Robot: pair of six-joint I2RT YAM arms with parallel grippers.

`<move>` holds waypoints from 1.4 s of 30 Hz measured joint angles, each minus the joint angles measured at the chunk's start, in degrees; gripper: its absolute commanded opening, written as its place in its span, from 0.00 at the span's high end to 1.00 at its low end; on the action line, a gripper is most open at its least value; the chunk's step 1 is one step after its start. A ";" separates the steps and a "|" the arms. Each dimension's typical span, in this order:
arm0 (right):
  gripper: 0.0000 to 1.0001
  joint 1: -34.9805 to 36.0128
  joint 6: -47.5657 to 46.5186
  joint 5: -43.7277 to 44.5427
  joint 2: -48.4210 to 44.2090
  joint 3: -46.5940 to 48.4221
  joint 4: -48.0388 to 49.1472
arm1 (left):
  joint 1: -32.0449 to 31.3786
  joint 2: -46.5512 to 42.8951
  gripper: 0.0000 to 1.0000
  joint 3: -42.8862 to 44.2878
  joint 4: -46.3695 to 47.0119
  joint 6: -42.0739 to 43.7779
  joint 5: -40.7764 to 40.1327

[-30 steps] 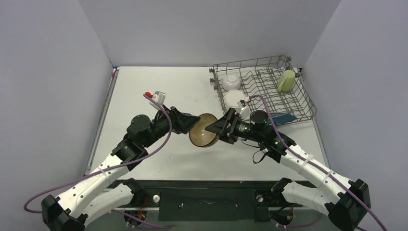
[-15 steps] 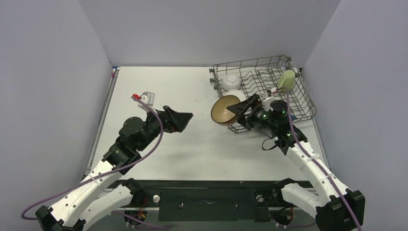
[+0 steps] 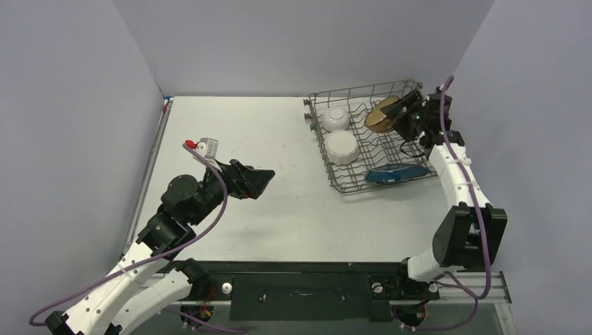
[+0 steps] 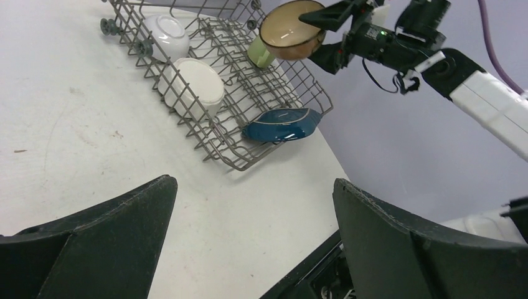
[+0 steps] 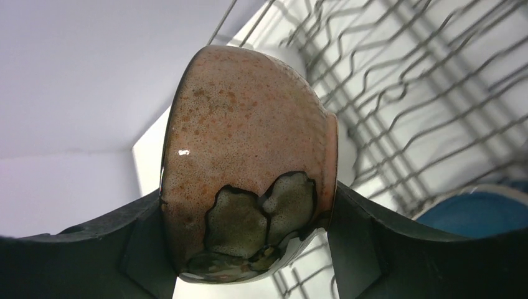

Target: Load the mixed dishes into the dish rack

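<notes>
My right gripper is shut on the brown bowl with cream inside and holds it tilted above the far right part of the grey wire dish rack. In the right wrist view both fingers press the bowl's sides. The small white bowl, white scalloped bowl and dark blue leaf dish sit in the rack. The pale green mug shows in the left wrist view, just behind the held bowl. My left gripper is open and empty over the table, left of the rack.
The grey side walls stand close to the table's left and right edges; the rack's right side lies near the right wall. The black base rail runs along the near edge. The rack's tines lie just below the held bowl.
My right arm carried the brown bowl from the table's middle up and right to over the rack's far right. My left gripper let go of it and drew back to the left.
</notes>
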 measured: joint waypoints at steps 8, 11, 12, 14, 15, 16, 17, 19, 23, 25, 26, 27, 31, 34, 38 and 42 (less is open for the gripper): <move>1.00 -1.60 -12.46 8.61 15.23 18.12 -3.98 | 0.00 -1.14 0.04 -0.02 -0.11 1.25 1.84; 1.00 -1.25 -17.38 12.28 20.09 23.78 -5.97 | 0.00 -0.72 0.04 -0.02 -0.42 1.97 2.19; 1.00 -1.09 -19.39 13.79 22.01 25.92 -7.02 | 0.00 -0.59 0.04 -0.02 -0.63 2.34 2.27; 1.00 -0.83 -22.80 16.81 25.05 29.27 -8.24 | 0.00 -0.26 0.04 -0.02 -0.90 2.71 2.45; 1.00 -0.66 -24.48 18.43 26.45 30.82 -8.94 | 0.00 -0.04 0.04 -0.04 -1.01 2.82 2.49; 1.00 -0.46 -26.21 20.17 27.80 32.15 -9.51 | 0.00 0.13 0.04 -0.07 -1.07 2.93 2.56; 1.00 -0.28 -27.91 21.62 28.92 33.18 -10.05 | 0.00 0.46 0.04 -0.09 -1.07 3.04 2.67; 1.00 0.07 -30.84 24.22 30.73 35.15 -11.61 | 0.00 1.22 0.04 -0.09 -1.05 3.28 2.80; 1.00 1.44 -38.07 30.80 34.45 40.09 -13.44 | 0.00 3.30 0.04 -0.09 -1.05 3.45 3.54; 1.00 2.71 -41.66 34.38 36.35 43.06 -13.90 | 0.00 4.04 0.04 -0.15 -1.01 3.43 3.82; 1.00 3.48 -43.21 35.91 37.13 44.28 -13.70 | 0.00 4.28 0.04 -0.17 -1.01 3.43 4.02; 1.00 4.31 -44.94 37.40 37.68 45.62 -13.60 | 0.00 4.50 0.04 -0.22 -0.98 3.41 4.22; 1.00 7.02 -49.75 41.51 40.15 51.12 -12.17 | 0.00 5.11 0.04 -0.28 -0.96 3.39 4.81; 1.00 8.02 -51.49 42.12 42.16 54.47 -11.78 | 0.00 5.57 0.04 -0.28 -0.92 3.34 5.09; 1.00 7.48 -49.40 41.05 45.38 57.72 -12.61 | 0.00 6.75 0.04 -0.70 0.02 2.78 5.64; 0.87 5.92 -43.56 38.47 45.20 56.68 -15.52 | 0.02 9.38 0.04 -1.36 2.25 1.03 6.95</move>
